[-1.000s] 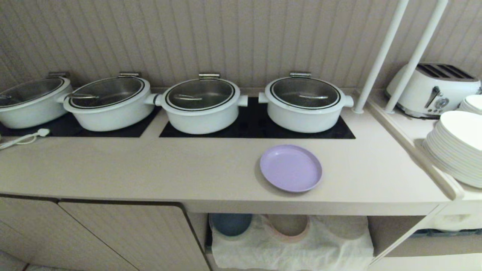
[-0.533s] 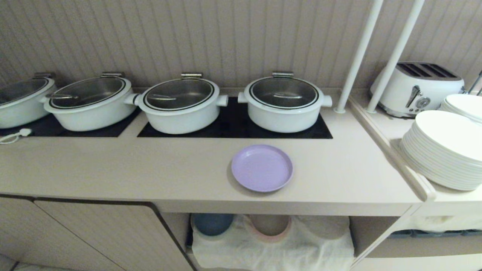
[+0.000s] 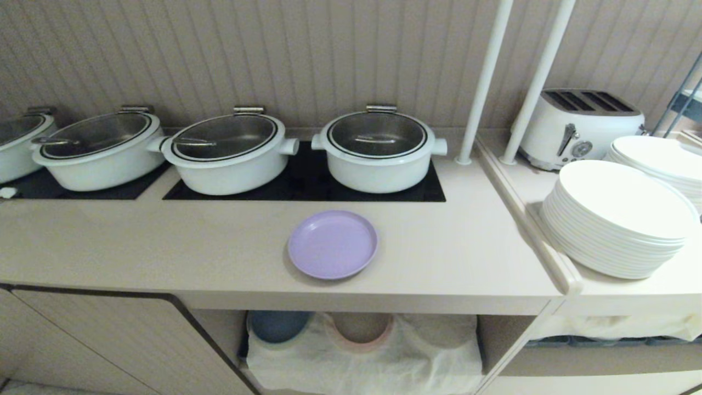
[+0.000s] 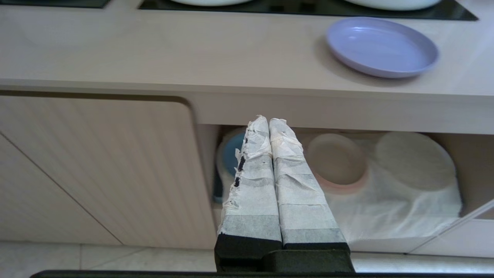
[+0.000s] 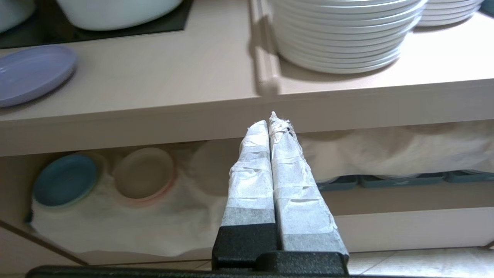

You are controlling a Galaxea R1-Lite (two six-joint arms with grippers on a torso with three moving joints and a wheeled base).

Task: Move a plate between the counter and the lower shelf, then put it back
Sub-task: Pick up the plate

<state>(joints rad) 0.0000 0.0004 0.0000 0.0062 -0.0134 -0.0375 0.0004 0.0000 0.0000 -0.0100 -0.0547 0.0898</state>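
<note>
the whole scene has slid left in the head view, so the base moved, not the plate (image 3: 333, 244); it lies near the front edge of the counter (image 3: 164, 247). left gripper (image 4: 269, 122) and right gripper (image 5: 270, 123) hang closed and empty below that edge, so the pickup is not yet begun.

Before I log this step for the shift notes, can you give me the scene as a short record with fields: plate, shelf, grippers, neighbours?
plate: lavender plate lies flat on the counter, in front of the pots, untouched
lower shelf: white cloth with a blue plate stack and a beige-pink stack
left gripper: shut, empty, in front of the shelf, below counter level
right gripper: shut, empty, also low in front
right of counter: white plates, toaster
</note>
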